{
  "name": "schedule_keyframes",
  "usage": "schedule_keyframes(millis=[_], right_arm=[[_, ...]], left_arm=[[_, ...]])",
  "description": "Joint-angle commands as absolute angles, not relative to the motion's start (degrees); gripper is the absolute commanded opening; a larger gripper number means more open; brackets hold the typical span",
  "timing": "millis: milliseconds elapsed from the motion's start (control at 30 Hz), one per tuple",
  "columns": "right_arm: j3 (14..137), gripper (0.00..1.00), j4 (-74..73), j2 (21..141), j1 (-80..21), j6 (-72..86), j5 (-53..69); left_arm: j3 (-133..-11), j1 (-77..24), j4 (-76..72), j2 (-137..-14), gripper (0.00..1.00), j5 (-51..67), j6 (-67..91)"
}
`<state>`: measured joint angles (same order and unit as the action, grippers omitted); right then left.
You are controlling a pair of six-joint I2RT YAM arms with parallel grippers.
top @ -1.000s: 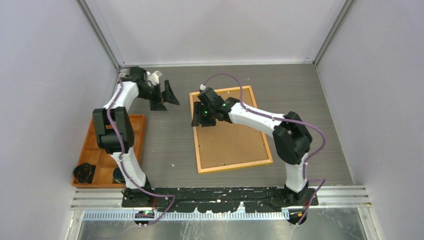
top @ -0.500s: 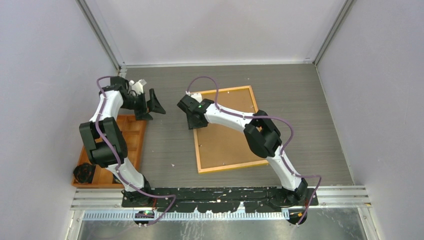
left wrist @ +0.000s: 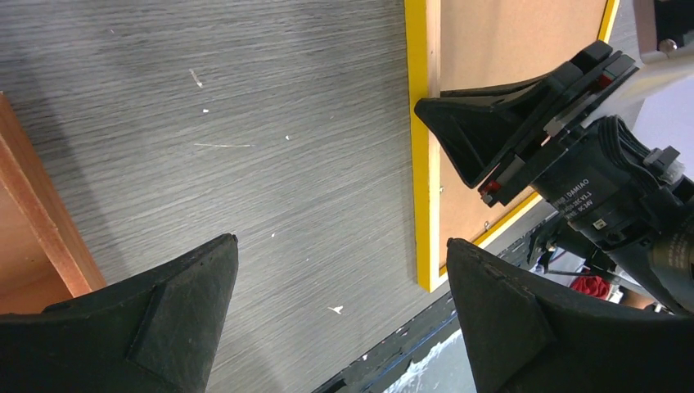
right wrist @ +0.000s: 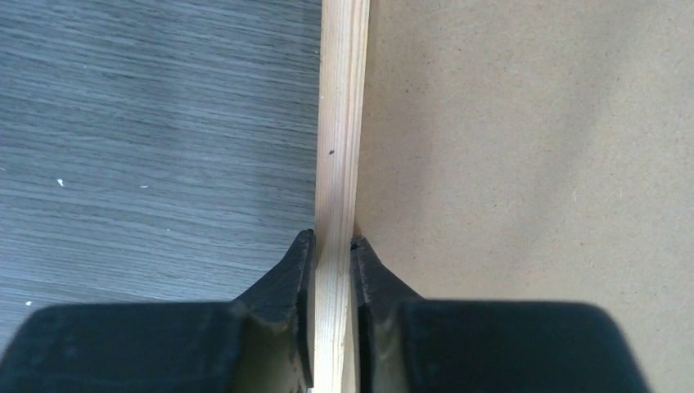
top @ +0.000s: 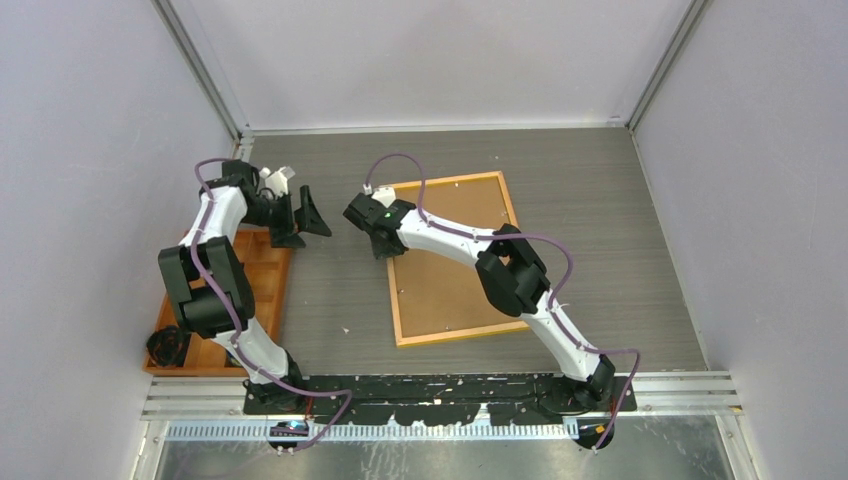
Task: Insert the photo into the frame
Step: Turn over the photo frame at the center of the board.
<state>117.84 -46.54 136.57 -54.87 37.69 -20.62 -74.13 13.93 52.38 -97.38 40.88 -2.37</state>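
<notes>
The frame point(top: 462, 275) lies face down on the table, brown backing board up. My right gripper point(top: 386, 243) is shut on the frame's left rail near the middle. In the right wrist view its fingers point(right wrist: 331, 242) clamp the light wood rail point(right wrist: 340, 123). My left gripper point(top: 305, 228) is open and empty, above bare table to the left of the frame. In the left wrist view point(left wrist: 340, 246) it looks at the frame's yellow edge point(left wrist: 421, 164) and at my right gripper point(left wrist: 434, 115) on it. The photo is out of view.
An orange compartment tray point(top: 272, 275) stands at the left edge and holds black items point(top: 168, 345) at its near end. Its corner shows in the left wrist view point(left wrist: 37, 217). Grey walls enclose the table at the back and both sides.
My right gripper has come down onto the frame's left rail and is shut on it. My left arm has drawn slightly back to the left.
</notes>
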Motion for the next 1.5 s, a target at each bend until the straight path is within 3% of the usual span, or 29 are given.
schedule_keyframes(millis=[0,33,333,633,800,933,1167,1467], right_arm=[[123.9,0.06,-48.6,137.4,-55.1,39.6,-19.6],[125.4,0.01,-48.6,136.9,-55.1,40.4,-18.3],[135.2,0.01,-43.1,129.4,-55.1,48.4,-4.9],[128.8,0.01,-22.1,118.9,-54.3,60.5,8.5],[131.6,0.01,-15.3,117.7,-52.4,67.5,14.2],[125.3,0.01,-9.8,114.1,-50.8,70.9,15.7],[101.8,0.01,11.8,106.0,-45.8,82.9,19.3],[94.3,0.05,8.8,101.2,-41.9,80.5,22.5]], left_arm=[[-74.8,14.4,53.4,-94.2,1.00,41.2,-3.9],[-74.8,14.5,53.9,-94.1,1.00,41.3,-4.0],[-77.1,20.8,56.2,-92.7,0.98,41.8,-3.8],[-78.2,25.0,58.3,-89.0,0.92,45.4,-2.2],[-81.6,25.1,59.9,-85.4,0.90,48.5,-0.3],[-82.8,25.0,58.8,-82.6,0.90,49.6,3.8],[-83.8,23.9,53.9,-80.3,0.88,49.9,9.3],[-87.6,10.8,43.4,-81.4,0.88,44.2,16.5]])
